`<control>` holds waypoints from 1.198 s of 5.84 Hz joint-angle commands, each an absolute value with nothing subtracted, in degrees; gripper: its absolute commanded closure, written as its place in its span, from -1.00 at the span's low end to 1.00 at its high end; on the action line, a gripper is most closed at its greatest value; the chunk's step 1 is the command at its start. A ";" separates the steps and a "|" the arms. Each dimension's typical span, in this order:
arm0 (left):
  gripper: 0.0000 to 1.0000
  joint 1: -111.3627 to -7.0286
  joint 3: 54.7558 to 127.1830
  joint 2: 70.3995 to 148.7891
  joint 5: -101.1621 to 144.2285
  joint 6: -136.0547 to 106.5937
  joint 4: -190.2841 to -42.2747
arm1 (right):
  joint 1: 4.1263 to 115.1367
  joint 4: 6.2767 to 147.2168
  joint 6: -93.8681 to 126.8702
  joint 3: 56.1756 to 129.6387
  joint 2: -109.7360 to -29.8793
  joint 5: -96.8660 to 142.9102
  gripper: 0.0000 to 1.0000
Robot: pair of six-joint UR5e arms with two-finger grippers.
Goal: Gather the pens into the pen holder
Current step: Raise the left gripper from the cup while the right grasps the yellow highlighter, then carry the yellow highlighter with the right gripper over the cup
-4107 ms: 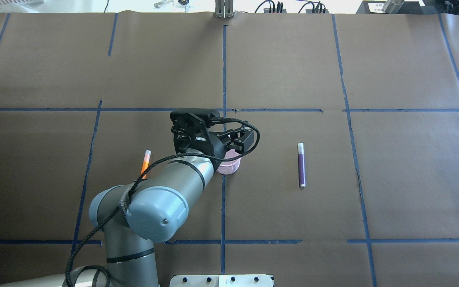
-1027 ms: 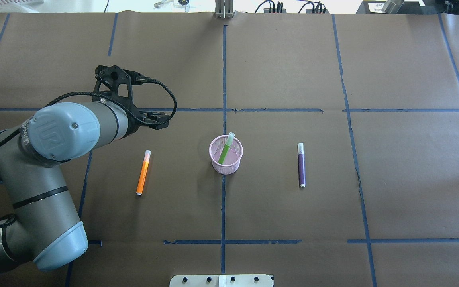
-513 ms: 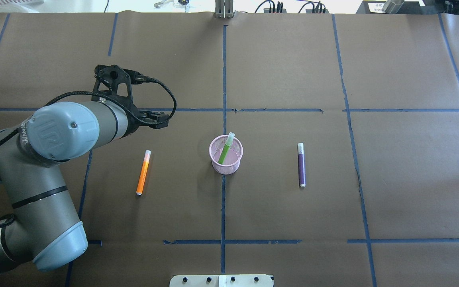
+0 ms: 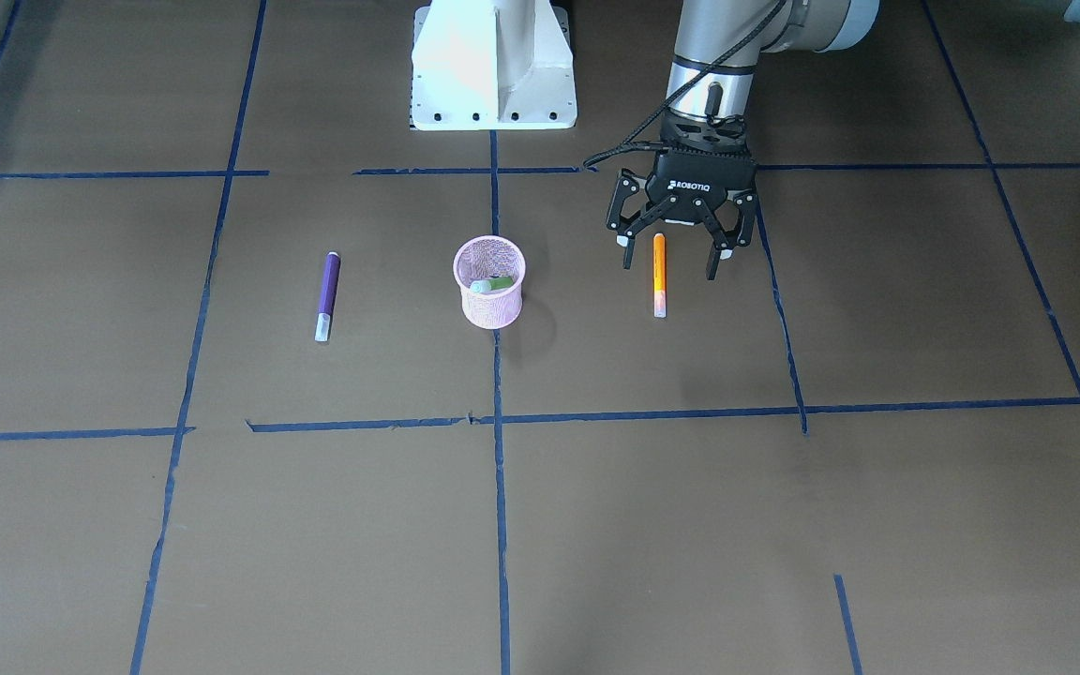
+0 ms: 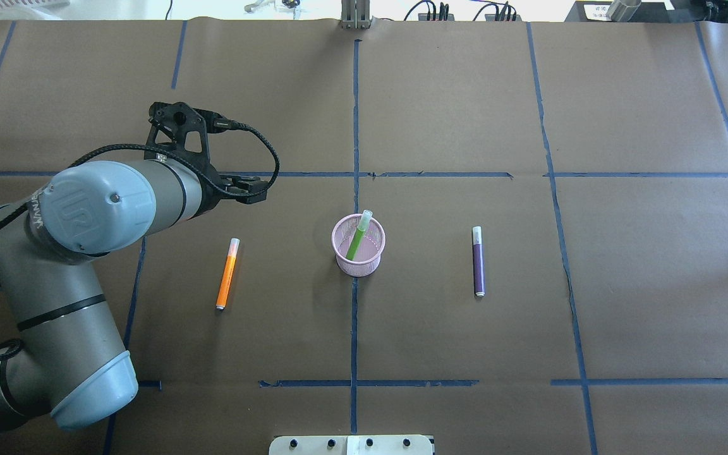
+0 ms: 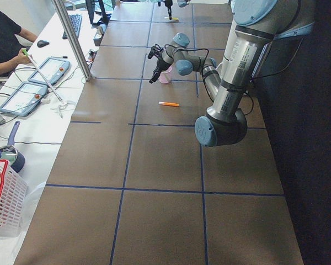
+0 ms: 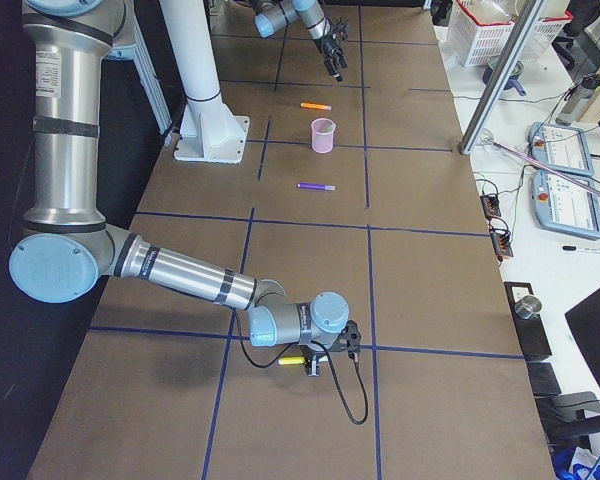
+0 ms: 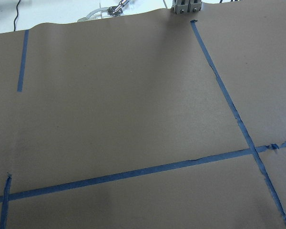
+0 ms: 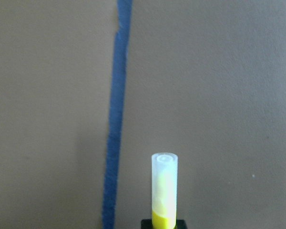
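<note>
The pink mesh pen holder stands at the table's middle, also in the front-facing view. The green pen leans inside it. The orange pen lies flat to its left and the purple pen to its right. My left gripper is open and empty; it hovers beyond the orange pen's far end. In the right wrist view a yellow pen sticks out from my right gripper, which is low over the table far off to the right.
Blue tape lines divide the brown paper table. The white robot base stands at the near edge. A metal post stands at the far edge. Operator desks with tablets and a white basket lie beyond the table.
Four seconds ago my left gripper was over the pen holder; now the green pen stands in it and the gripper has moved left, beyond the orange pen's far end. My right gripper closed on the yellow pen in the last second.
</note>
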State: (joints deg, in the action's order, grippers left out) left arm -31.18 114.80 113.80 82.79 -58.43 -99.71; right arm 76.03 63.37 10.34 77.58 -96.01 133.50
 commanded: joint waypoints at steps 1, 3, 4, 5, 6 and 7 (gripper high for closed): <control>-0.96 -31.55 115.66 113.21 82.79 -57.58 -99.67 | 75.85 61.44 16.25 89.86 -98.00 134.03 1.00; -0.96 -32.52 116.10 109.79 84.54 -50.39 -99.49 | 69.92 59.08 29.56 104.34 -97.56 131.94 1.00; -0.96 -33.13 116.10 108.30 86.03 -48.97 -99.49 | 64.57 58.37 31.27 107.63 -95.30 130.27 1.00; -0.96 -33.22 116.10 108.11 86.57 -48.78 -99.41 | 59.90 58.36 37.03 112.36 -92.75 126.69 1.00; -0.96 -33.31 116.02 107.84 87.70 -48.78 -99.40 | 51.41 58.36 49.88 116.24 -88.29 118.47 1.00; -0.96 -33.31 115.84 107.15 88.58 -48.78 -99.32 | 39.15 58.53 64.80 117.06 -79.72 103.42 1.00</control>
State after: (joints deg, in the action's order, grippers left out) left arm -33.26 115.98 107.72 87.68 -48.83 -99.38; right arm 50.01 58.43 51.06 115.22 -86.90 116.03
